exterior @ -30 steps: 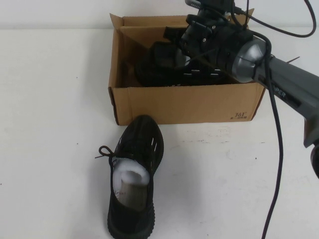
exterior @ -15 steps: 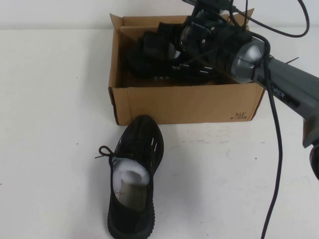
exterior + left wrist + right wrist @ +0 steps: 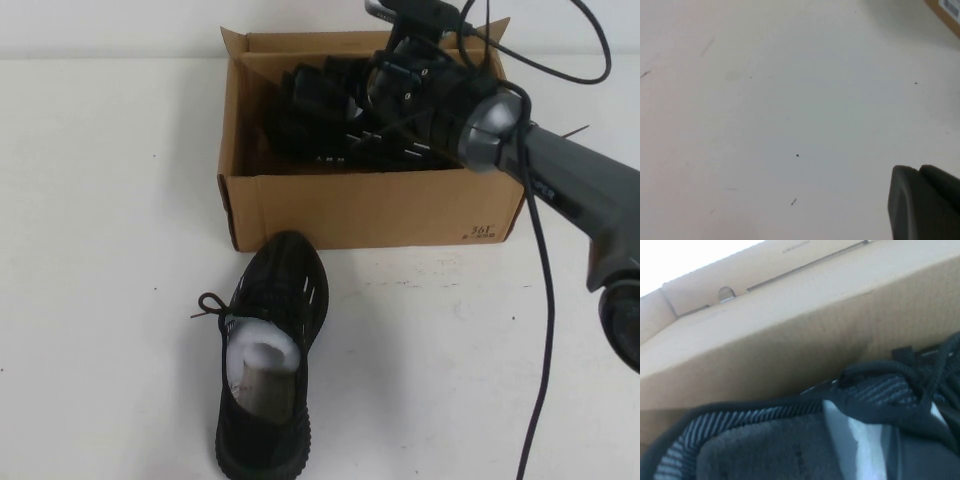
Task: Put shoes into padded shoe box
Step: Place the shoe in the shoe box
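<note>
The brown cardboard shoe box (image 3: 370, 210) stands open at the back of the white table. My right gripper (image 3: 385, 95) reaches into it from the right and is shut on a black knit shoe (image 3: 325, 125), held tilted inside the box near the back wall. In the right wrist view the shoe's collar (image 3: 765, 440) and white paper stuffing (image 3: 860, 445) lie against the box's inner wall (image 3: 790, 340). The second black shoe (image 3: 270, 360) lies on the table in front of the box, toe toward it. My left gripper (image 3: 918, 171) hovers over bare table, fingers together and empty.
A black cable (image 3: 545, 300) hangs from the right arm down over the table's right side. A corner of the box (image 3: 947, 12) shows in the left wrist view. White table (image 3: 110, 250) stretches left of the box and the shoe.
The right gripper has shifted the held shoe leftward and toward the box's back wall, tilting it up. The shoe on the table has not moved.
</note>
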